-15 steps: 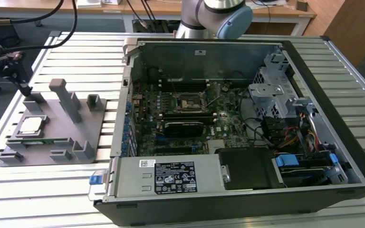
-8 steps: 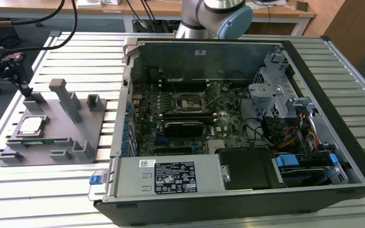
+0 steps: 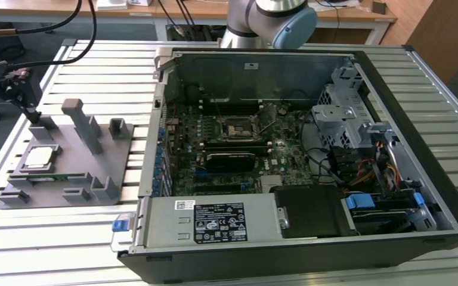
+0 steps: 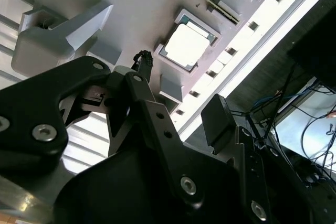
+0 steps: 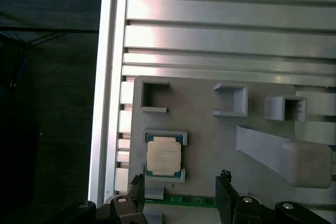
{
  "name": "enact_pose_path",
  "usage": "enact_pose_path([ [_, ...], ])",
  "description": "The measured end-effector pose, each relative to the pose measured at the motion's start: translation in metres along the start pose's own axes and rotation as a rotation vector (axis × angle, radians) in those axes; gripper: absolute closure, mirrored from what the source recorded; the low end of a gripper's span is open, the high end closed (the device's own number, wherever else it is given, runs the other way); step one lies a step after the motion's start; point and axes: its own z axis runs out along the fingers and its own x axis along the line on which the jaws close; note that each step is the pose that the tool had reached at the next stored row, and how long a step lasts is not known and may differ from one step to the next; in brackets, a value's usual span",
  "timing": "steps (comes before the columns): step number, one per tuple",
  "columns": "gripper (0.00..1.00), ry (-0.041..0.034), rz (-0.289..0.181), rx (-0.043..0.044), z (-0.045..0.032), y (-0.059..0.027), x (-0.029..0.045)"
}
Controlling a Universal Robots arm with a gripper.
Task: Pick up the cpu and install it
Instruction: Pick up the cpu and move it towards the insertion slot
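Open and empty, my gripper (image 5: 180, 184) hovered — cpu (image 5: 164, 156) just ahead, unpicked in its fixture (image 5: 210, 145); installing not begun.

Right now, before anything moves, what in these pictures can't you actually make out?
- Socket, exterior view: too small to tell whether its cover is open or its centre is empty.
- Green memory stick, first wrist view: both ends hidden behind the open gripper.
- Grey fixture, second wrist view: near part covered by the gripper's body.
- cpu: underside hidden, face-up in its pocket.
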Motion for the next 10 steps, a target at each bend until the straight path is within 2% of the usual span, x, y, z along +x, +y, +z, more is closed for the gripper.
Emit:
enact_pose_path([
  [10,0.36,0.0009,-0.016,0.0004,0.0046,-0.0007,0.0006],
])
